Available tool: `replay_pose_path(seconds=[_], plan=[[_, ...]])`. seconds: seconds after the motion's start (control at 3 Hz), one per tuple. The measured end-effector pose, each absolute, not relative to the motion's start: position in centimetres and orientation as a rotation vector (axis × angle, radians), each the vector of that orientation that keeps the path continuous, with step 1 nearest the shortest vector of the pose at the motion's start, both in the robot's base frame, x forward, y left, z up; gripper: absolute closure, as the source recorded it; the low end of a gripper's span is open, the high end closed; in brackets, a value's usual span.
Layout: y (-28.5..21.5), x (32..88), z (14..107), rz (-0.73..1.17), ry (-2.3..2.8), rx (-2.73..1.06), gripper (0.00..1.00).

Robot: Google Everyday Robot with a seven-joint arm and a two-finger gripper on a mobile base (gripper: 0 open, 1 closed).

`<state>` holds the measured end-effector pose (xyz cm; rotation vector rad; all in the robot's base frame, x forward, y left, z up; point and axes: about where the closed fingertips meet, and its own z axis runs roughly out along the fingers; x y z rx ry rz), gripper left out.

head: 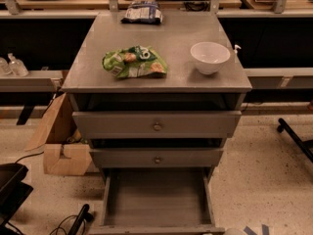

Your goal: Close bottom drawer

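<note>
Cannot find the gripper anywhere in view, so cannot tell its opening or hold. Finds the bottom drawer (156, 197) pulled far out at the cabinet's (181, 33) foot, front panel at the lower edge. On top: green bag (134, 61), white bowl (210, 57).

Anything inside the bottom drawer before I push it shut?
The bottom drawer is pulled out, and nothing shows on its tray. Its rear part is hidden under the middle drawer, so that stretch cannot be checked. The gripper is not in view.
</note>
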<state>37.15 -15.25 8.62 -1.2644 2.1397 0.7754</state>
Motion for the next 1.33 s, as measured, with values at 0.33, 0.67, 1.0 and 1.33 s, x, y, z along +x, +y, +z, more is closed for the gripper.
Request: replay_pose_path(seconds=[0.33,0.67,1.0,1.33], plan=[[-15.3,36.9,8.6,0.775,2.140,-1.264,1.00],[-14.7,39.1,8.9,0.773,2.116,-1.260,1.00],[-14.7,39.0,8.9,0.774,2.115,-1.260,1.00],[-13.9,41.9,9.3,0.771,2.083,-1.252,1.00]])
